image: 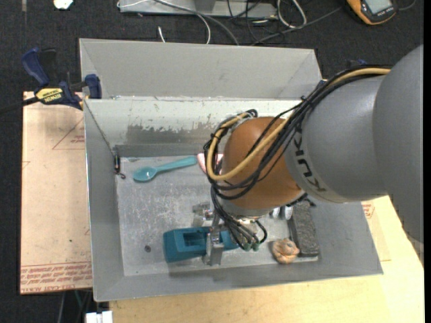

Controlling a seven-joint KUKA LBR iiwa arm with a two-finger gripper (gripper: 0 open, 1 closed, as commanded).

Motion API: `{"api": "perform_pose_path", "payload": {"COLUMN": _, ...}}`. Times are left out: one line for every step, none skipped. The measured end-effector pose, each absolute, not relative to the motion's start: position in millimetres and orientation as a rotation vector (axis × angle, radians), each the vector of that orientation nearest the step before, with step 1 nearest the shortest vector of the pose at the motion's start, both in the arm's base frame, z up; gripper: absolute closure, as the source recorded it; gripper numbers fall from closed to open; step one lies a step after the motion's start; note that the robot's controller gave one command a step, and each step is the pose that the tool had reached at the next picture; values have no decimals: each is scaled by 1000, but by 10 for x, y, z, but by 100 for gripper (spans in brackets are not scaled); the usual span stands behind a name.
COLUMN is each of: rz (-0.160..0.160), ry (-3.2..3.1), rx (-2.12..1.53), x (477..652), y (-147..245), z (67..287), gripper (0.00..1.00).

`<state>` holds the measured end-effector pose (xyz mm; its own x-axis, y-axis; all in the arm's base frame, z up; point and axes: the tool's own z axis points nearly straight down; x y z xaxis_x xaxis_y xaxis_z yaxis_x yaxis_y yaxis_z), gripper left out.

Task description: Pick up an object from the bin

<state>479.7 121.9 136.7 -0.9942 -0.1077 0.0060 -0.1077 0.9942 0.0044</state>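
Note:
My gripper [215,239] is low in the bin's front half, under the orange wrist cover. It is right at the right end of a teal blocky object [183,244], which lies flat near the front wall. Whether it touches or grips that object I cannot tell. A light blue plastic spoon [161,167] lies further back on the left, bowl to the left. To the right of the gripper are a small tan lumpy thing [285,249] and a dark grey rectangular block [304,228].
A pink thing [201,161] peeks out by the spoon's handle, mostly hidden by the wrist cover. Small white pieces [276,212] lie beside the grey block. The arm and its cables cover the bin's right middle. Bare floor shows at the left.

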Motion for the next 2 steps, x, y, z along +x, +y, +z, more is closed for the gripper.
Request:
{"api": "perform_pose_path", "payload": {"rz": -6, "ry": -3128, "rx": 169, "x": 4775, "y": 1216, "z": 1650, "gripper": 100}}
{"api": "perform_pose_path", "payload": {"rz": -6, "ry": -3131, "rx": 169, "x": 4782, "y": 1217, "z": 1830, "gripper": 100}}
